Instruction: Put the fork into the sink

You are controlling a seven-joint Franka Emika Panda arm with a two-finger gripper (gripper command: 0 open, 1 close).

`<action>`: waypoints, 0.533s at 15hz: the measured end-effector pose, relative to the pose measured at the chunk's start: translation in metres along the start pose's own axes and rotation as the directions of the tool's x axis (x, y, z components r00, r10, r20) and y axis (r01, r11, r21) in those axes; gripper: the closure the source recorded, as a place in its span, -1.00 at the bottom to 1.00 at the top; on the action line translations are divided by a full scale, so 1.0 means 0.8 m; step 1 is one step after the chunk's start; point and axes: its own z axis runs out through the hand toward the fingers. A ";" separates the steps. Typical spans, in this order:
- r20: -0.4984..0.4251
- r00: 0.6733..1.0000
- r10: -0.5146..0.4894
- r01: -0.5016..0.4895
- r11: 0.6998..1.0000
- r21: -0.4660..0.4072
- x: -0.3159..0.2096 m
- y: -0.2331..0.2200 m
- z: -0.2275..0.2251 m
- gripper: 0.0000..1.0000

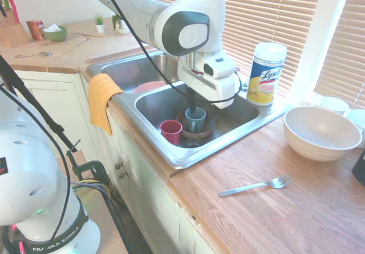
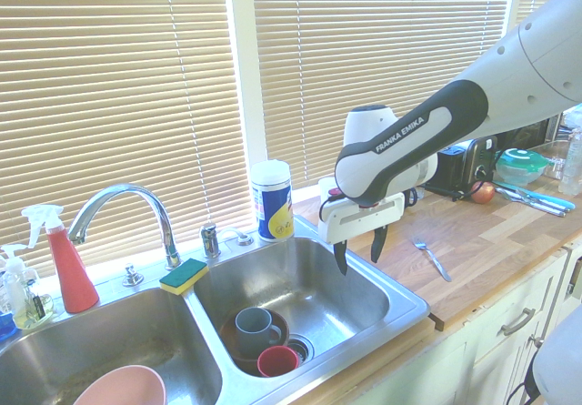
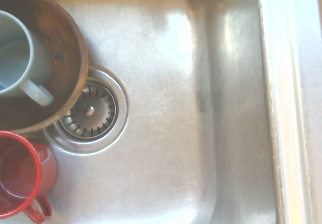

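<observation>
My claw [image 2: 360, 249] hangs over the right-hand basin of the sink [image 2: 400, 288], pointing straight down, its two dark fingers [image 2: 340, 258] spread apart with nothing between them. In the second exterior view it sits a little right of centre, above the basin's right-hand side. The fork [image 1: 256, 186] is not with me: it lies flat on the wooden surface [image 1: 268, 220] in the lower right of the first exterior view, tines toward the large white bowl [image 1: 321, 132], well apart from the sink's rim. So the task has not really begun, I judge; I must first cross to that fork. It lies low and thin against the wood, which I expect will make a pinch across its handle fussy, and the fingers will likely need to come right down to the boards. The basin below me is already busy: a brown bowl [image 3: 65, 53] holding a grey-blue mug [image 3: 17, 58] sits beside the drain [image 3: 89, 110], with a red cup [image 3: 22, 176] just next to it. In the wrist view the bare steel lies toward the centre and right, so that looks the sensible place to let a fork go without clattering on crockery. A disinfectant-wipes canister [image 1: 266, 73] stands on the rim behind the basin, clear of my path to the fork.
</observation>
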 end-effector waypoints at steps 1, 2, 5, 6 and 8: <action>0.001 1.000 0.000 0.000 1.000 -0.001 0.000 0.000 0.000 -1.00; -0.002 1.000 0.000 0.000 1.000 0.002 0.001 -0.001 0.000 -1.00; -0.015 0.999 0.030 -0.030 1.000 0.005 0.011 0.001 -0.010 -1.00; -0.020 0.998 0.054 -0.054 0.999 0.003 0.023 0.008 -0.016 -1.00; -0.014 0.992 0.127 -0.127 0.992 -0.002 0.058 0.041 -0.031 -1.00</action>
